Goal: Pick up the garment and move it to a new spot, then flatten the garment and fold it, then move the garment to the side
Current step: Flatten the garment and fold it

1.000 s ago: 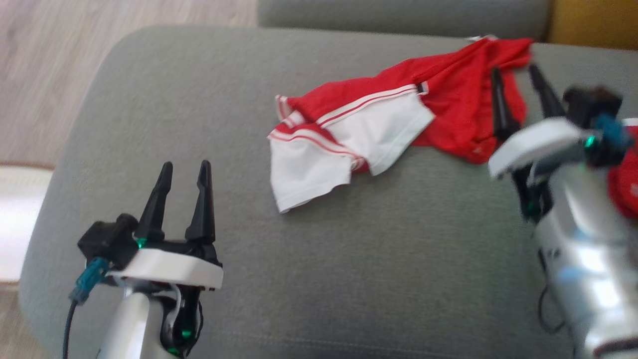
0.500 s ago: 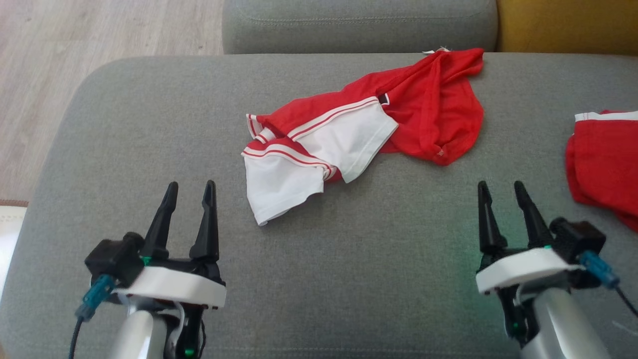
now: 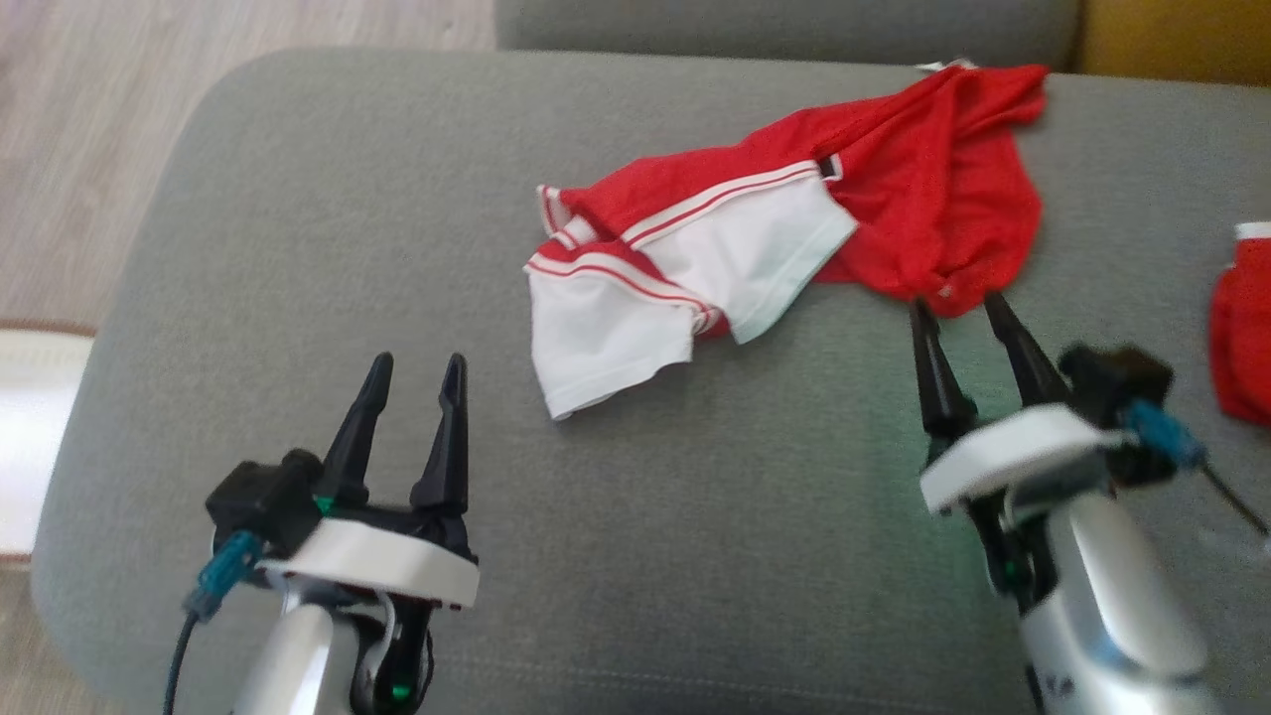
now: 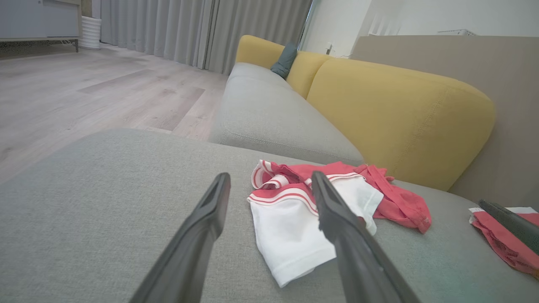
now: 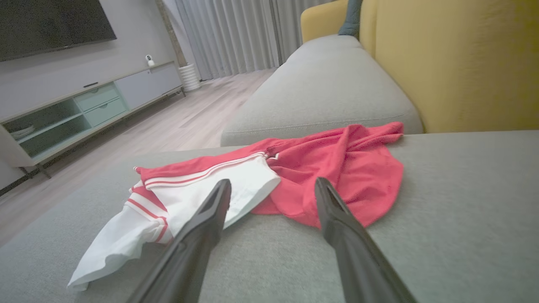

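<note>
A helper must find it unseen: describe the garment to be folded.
On the grey sofa seat, before the yellow backrest, a crumpled garment lies mid-cushion. Unlike the other red cloth at the seat's right edge, it has large white panels edged with red stripes.

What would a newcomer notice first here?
The crumpled red-and-white garment lies mid-cushion on the grey sofa, in front of a yellow backrest. The right gripper is open, with its tips close to the garment's near red edge; whether they touch it cannot be told. The left gripper hovers open at the lower left, apart from the garment.
</note>
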Robot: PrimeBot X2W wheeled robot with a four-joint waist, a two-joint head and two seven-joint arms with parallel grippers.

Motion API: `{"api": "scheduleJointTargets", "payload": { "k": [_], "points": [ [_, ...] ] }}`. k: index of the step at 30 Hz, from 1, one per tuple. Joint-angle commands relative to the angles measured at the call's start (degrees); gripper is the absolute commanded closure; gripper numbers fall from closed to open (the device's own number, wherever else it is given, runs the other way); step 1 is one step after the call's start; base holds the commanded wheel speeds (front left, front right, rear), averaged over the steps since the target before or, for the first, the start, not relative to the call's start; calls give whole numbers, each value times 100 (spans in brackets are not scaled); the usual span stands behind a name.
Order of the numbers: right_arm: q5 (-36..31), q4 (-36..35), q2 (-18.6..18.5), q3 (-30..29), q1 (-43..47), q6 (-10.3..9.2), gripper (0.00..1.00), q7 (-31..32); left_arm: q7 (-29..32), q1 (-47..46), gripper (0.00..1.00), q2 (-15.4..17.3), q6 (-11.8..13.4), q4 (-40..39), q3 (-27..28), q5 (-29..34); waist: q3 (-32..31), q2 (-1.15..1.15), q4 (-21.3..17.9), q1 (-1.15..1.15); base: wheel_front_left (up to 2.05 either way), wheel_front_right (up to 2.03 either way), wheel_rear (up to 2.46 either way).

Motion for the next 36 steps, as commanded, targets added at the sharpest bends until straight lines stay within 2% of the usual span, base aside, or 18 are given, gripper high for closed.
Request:
{"api": "scheduleJointTargets", "payload": {
  "k": [1, 7, 11, 21, 31, 32, 33, 36],
  "points": [
    [-4, -136, 11, 154, -327, -5, 0, 47, -33, -309, 0, 59, 18, -185, 172, -32, 153, 0, 161, 0, 0, 0, 0],
    [319, 587, -126, -55, -1138, -5, 0, 590, -33, -464, 0, 59, 17, -119, 21, -112, 495, 0, 563, 0, 0, 0, 0],
    [417, 1140, -237, -207, -1582, -5, 0, 735, -33, -557, 0, 59, 27, -84, -37, -147, 645, 0, 784, 0, 0, 0, 0],
    [643, 2092, -245, -171, -2135, -5, 0, 697, -33, -672, 0, 59, 46, -89, -100, -220, 864, 0, 976, 0, 0, 0, 0],
    [871, 2488, -229, 125, -2542, -5, 0, 427, -33, -808, 0, 59, 68, -70, -179, -283, 1058, 0, 1038, 0, 0, 0, 0],
    [897, 2510, -231, 165, -2557, -5, 38, 399, -33, -810, 0, 59, 70, -64, -180, -285, 1057, 0, 1039, 0, 0, 0, 0],
    [921, 2526, -233, 209, -2567, -5, 100, 369, -33, -809, 0, 59, 72, -56, -180, -288, 1052, 0, 1037, 0, 0, 0, 0],
    [1010, 2557, -247, 319, -2574, -5, 100, 276, -33, -796, 0, 59, 80, -23, -174, -287, 995, 0, 1020, 0, 0, 0, 0]
  ]
}}
